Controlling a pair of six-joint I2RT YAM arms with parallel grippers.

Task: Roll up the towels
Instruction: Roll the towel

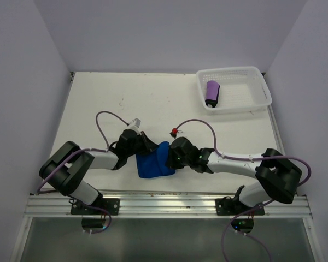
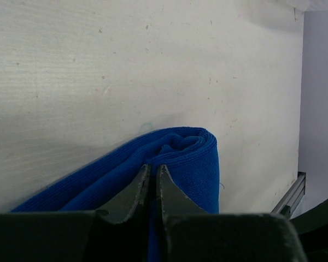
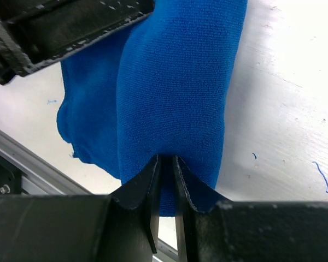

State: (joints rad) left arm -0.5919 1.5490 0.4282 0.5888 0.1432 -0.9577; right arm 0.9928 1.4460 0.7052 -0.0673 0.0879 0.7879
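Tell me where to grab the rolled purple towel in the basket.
Grip the purple towel mid-length, likely from straight above, fingers on its long sides: the roll lies flat, pointing away, near the left wall of the white mesh basket.

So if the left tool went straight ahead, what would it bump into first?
The blue towel, I think: the left tool is closed on it, its rolled fold right ahead. Past that, only bare table shows.

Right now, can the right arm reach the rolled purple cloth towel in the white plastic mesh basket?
Probably not yet: the right gripper is shut on the bright blue cloth towel and must release first. Otherwise bare table leads to the open-topped basket holding the purple towel.
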